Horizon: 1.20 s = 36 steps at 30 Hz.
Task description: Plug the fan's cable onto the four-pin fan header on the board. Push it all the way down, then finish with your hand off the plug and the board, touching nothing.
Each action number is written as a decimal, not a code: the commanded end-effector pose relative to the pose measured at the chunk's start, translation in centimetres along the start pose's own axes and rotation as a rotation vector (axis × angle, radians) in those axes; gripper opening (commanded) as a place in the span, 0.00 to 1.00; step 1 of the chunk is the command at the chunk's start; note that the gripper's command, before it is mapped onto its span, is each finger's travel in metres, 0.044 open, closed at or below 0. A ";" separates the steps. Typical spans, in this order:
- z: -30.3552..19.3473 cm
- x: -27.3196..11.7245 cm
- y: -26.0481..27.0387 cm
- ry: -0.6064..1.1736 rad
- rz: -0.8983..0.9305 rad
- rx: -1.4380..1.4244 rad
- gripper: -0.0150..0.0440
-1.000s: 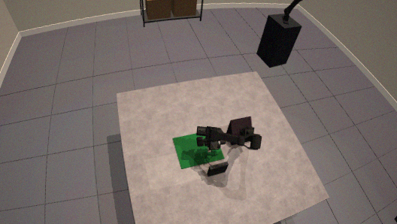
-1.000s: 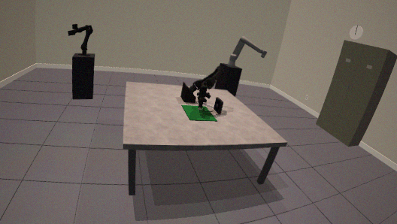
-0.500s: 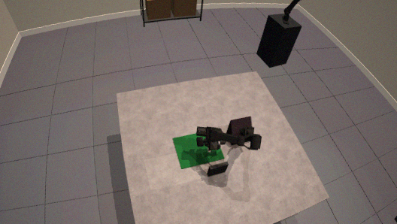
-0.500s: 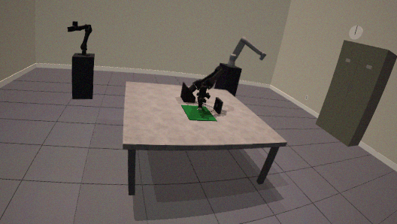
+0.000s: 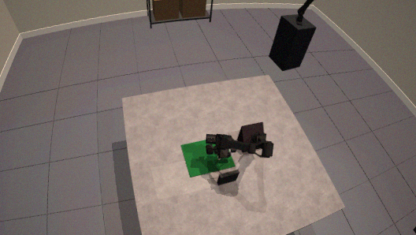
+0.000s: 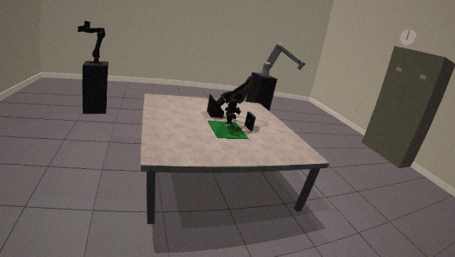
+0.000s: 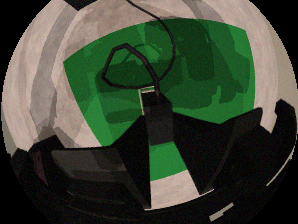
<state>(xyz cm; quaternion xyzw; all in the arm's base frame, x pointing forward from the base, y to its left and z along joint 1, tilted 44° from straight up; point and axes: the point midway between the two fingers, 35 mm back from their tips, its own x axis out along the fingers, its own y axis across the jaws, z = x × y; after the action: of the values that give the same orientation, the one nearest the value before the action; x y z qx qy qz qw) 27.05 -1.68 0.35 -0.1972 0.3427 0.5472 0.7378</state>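
The green board (image 5: 190,152) (image 6: 237,134) (image 7: 82,75) lies flat on the table. My gripper (image 6: 229,123) (image 7: 155,117) is over the board, shut on the fan cable's black plug (image 7: 158,114). A pale-edged outline, apparently the fan header (image 7: 141,100), shows at the plug's far left edge in the wrist view. The plug hides most of it, so I cannot tell how deep the plug sits. The black cable (image 7: 173,46) loops up from the plug over the board. The fan (image 5: 228,177) (image 6: 250,121) stands upright beside the board. In the top view the arm hides the fingertips.
A dark slanted block (image 5: 250,132) (image 6: 214,107) stands on the table (image 5: 157,118) (image 6: 172,142) near the arm's base. Two other arms on black pedestals (image 6: 95,88) (image 6: 263,88) and a cabinet (image 6: 405,108) stand away from the table.
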 end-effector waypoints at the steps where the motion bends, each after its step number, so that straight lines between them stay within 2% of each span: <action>1: 0.0 0.4 0.0 -0.004 0.001 0.004 0.25; 8: 0.0 0.8 0.0 -0.004 0.001 0.004 0.25; 18: 0.0 0.5 0.0 0.000 -0.001 0.000 0.69; 21: 0.0 0.2 0.0 0.000 -0.001 0.000 0.69; 25: -0.1 -4.7 0.0 -0.001 0.000 0.005 0.69; 31: -0.3 -5.0 -0.1 -0.001 0.000 0.005 0.69; 36: -6.6 -5.3 -1.7 0.009 -0.003 0.006 0.69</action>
<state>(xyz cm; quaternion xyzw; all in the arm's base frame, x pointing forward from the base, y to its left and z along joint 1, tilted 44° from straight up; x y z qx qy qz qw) 26.53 -7.48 2.23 -0.2037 0.3413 0.5441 0.7389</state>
